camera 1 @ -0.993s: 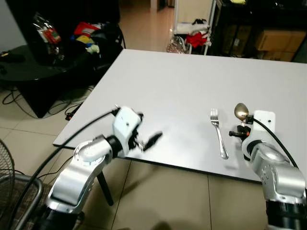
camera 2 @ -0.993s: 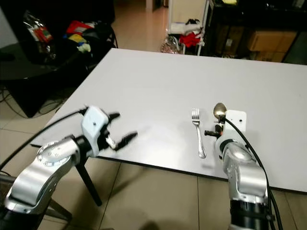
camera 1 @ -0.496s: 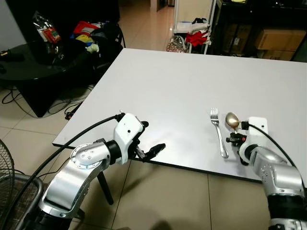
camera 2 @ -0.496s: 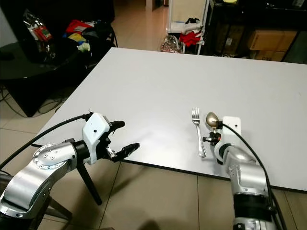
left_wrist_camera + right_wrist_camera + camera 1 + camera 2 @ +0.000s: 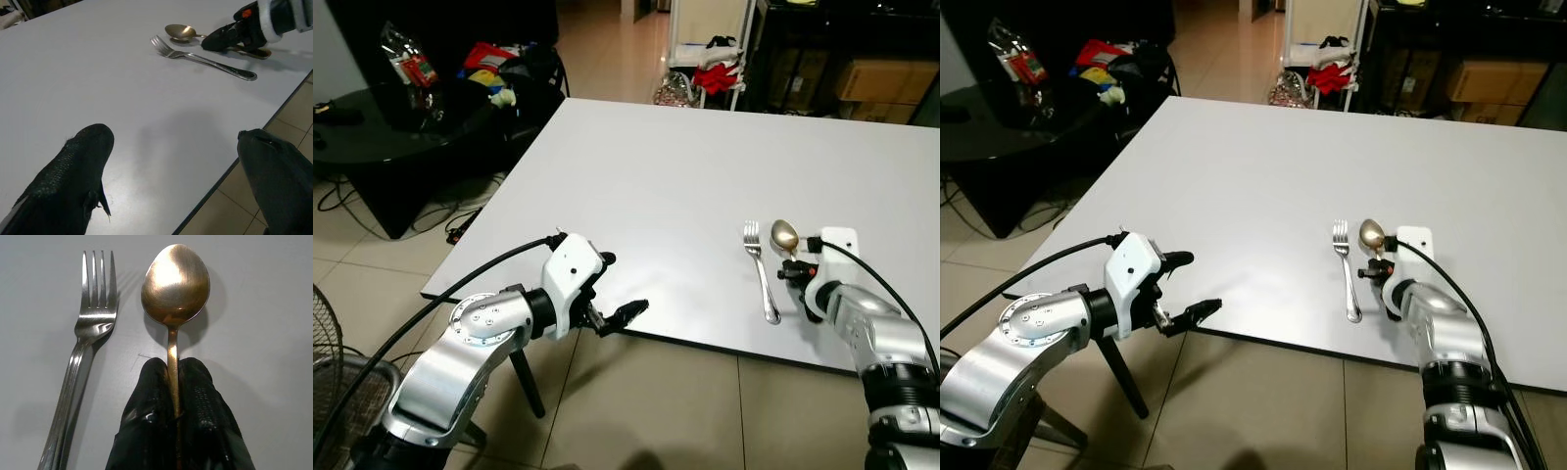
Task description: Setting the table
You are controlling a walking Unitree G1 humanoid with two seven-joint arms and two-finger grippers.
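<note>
On the white table (image 5: 685,166) the right gripper (image 5: 177,382) pinches the handle of the golden spoon (image 5: 175,281), just right of the fork (image 5: 759,266), while the left gripper (image 5: 625,313) hangs wide at the near edge.

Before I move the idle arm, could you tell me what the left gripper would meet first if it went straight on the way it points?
Probably nothing soon: the open left gripper points along bare white table; the silver fork lies far ahead.
</note>
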